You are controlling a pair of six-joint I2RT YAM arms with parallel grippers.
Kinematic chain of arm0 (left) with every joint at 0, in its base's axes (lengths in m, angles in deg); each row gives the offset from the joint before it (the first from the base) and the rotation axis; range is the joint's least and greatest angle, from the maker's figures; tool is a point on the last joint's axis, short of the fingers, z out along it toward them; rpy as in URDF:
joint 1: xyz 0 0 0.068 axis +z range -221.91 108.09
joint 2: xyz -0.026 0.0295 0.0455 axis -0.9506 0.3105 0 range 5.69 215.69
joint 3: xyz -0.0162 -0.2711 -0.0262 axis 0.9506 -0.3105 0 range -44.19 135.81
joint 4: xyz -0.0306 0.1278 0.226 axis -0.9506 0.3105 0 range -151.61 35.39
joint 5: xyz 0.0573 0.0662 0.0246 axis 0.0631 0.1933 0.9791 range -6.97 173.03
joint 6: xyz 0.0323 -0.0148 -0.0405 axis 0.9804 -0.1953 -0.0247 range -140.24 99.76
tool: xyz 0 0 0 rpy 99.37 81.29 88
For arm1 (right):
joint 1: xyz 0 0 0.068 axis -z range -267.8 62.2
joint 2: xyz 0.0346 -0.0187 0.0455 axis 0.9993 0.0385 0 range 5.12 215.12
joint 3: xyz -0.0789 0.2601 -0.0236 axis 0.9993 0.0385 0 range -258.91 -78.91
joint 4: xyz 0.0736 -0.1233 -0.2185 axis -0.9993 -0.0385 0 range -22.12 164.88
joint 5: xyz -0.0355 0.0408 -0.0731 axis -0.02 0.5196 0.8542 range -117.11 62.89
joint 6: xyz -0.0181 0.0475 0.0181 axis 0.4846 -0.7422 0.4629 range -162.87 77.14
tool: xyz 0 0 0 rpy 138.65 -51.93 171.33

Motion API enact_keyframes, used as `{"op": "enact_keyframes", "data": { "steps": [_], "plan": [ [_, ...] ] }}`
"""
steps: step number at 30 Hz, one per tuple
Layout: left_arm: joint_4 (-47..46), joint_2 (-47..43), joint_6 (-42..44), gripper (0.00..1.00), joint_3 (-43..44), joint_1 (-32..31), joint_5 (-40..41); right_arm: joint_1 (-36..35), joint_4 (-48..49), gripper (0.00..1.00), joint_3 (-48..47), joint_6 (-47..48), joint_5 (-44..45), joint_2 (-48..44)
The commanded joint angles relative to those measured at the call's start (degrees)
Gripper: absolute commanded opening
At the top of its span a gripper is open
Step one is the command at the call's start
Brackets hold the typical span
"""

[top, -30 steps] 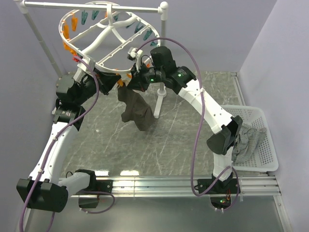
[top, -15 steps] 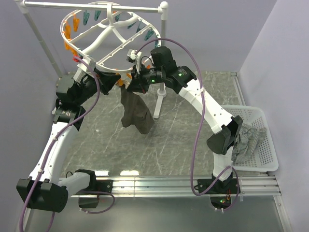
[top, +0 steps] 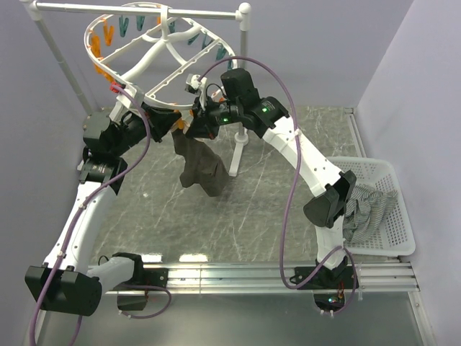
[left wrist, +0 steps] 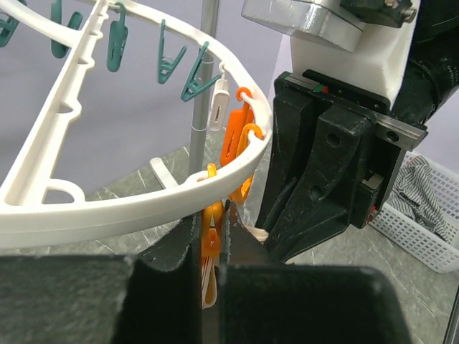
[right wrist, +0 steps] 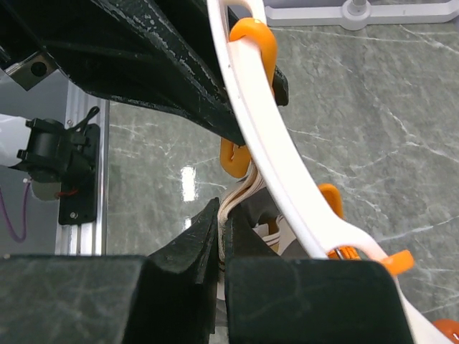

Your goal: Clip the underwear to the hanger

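Dangling underwear [top: 202, 166] beneath hanger [top: 155, 99], stand [top: 235, 157] behind

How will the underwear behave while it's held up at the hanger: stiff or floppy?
Likely floppy: the underwear hangs in limp folds below the right gripper. Probably light, since a pinch on the waistband carries it. Its free end may swing.

One hanger [left wrist: 107, 208], one underwear [top: 203, 164], one basket [top: 395, 223] with one cloth [top: 364, 213], one stand [top: 137, 9] and one desk [top: 252, 209]. Two arms [top: 306, 155], so two grippers: the left gripper [left wrist: 211, 229] and the right gripper [right wrist: 222, 221]. One orange peg [left wrist: 210, 215] sits between the left gripper's fingers, with perhaps three more bunched just above it, too tight to count surely. Farther above that gripper hang five teal pegs [left wrist: 117, 46] and one white peg [left wrist: 219, 104].
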Motion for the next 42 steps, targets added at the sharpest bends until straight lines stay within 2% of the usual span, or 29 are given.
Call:
{"op": "enact_keyframes", "data": {
  "steps": [1,2,7,16,18,25,28,29,30,35,37,38,42],
  "plan": [
    [0.40,-0.58,0.14,0.10,-0.53,-0.49,-5.84,-0.18,1.82,0.00,-2.74,0.34,-1.09,-0.22],
    [0.49,-0.40,0.13,0.16,-0.44,-0.49,-5.67,-0.18,1.81,0.00,-2.74,0.43,-1.44,-0.31],
    [1.11,0.21,-0.57,0.29,0.61,-0.49,-4.70,-0.10,2.08,0.00,-2.91,0.35,-1.26,-0.31],
    [-0.82,1.00,-2.59,0.39,2.46,-0.49,-3.65,0.78,2.87,0.00,-4.15,-1.23,-0.38,0.39],
    [-1.18,1.09,-2.85,0.45,2.72,-0.49,-3.29,0.96,2.96,0.00,-4.06,-1.67,-0.38,0.39],
    [-2.06,1.27,-4.17,0.52,4.83,-0.49,-1.98,1.75,3.84,0.00,-3.97,-3.17,-0.56,0.66],
    [-2.58,0.65,-4.79,0.61,5.53,-0.49,-1.01,1.84,3.84,0.00,-3.88,-3.17,-0.39,0.57],
    [-2.32,0.39,-4.88,0.67,5.88,-0.49,-0.22,2.01,4.01,0.00,-3.88,-3.26,-0.12,0.57],
    [-1.45,0.30,-4.88,0.69,6.50,-0.49,0.13,2.01,4.19,0.00,-3.88,-3.43,-0.03,0.57],
    [4.35,-1.54,-2.77,0.72,7.30,-0.31,3.12,1.92,5.07,0.00,-3.62,-3.87,0.76,0.22],
    [6.72,-3.20,-2.15,0.74,6.07,-0.14,4.35,1.75,5.77,0.05,-3.01,-4.66,3.04,0.04],
    [7.43,-3.74,-2.15,0.75,5.54,0.12,4.44,1.66,5.94,0.13,-2.83,-4.75,3.39,-0.05],
    [11.12,-5.67,-4.43,0.75,3.17,0.91,4.88,1.14,9.53,0.18,2.16,-6.41,5.58,-1.62]
  ]
}}
